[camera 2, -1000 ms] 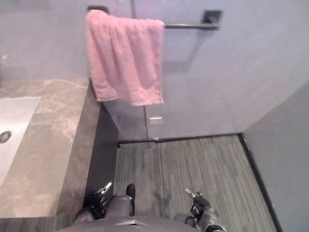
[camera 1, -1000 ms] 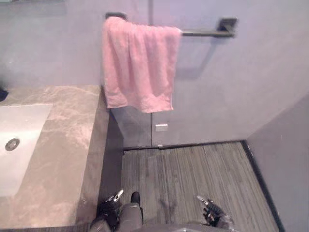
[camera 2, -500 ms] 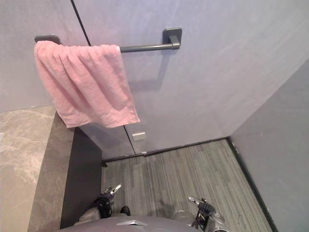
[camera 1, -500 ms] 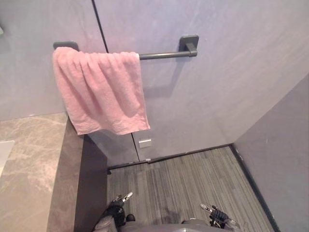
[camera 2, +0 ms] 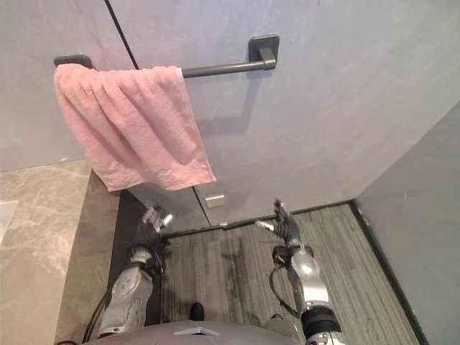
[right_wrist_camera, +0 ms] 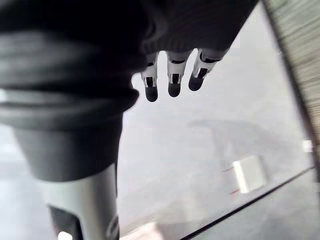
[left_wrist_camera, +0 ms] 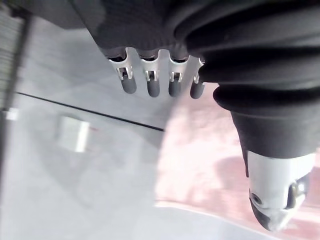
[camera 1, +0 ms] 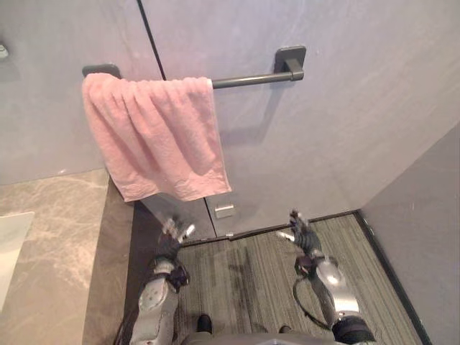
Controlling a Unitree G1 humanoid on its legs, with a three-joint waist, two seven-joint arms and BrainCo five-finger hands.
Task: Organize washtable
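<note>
A pink towel (camera 1: 154, 136) hangs folded over the left end of a dark rail (camera 1: 248, 79) on the grey wall, bunched against the left bracket, and the rail's right half is bare. Its lower hem hangs just above the far right corner of the marble bench (camera 1: 57, 251).

The left robot hand (camera 1: 172, 241) is raised just off the bench's right edge, below the towel's hem and apart from it. Its fingers (left_wrist_camera: 152, 85) are straight and released, the thumb set apart, and it holds nothing; the pink cloth shows past them.

The right robot hand (camera 1: 300, 230) is raised over the striped floor (camera 1: 251, 280), well to the right of the towel and under the bare part of the rail. Its fingers (right_wrist_camera: 174, 85) are also straight and empty. A small white wall plate (camera 1: 224, 210) sits between the two hands.
</note>
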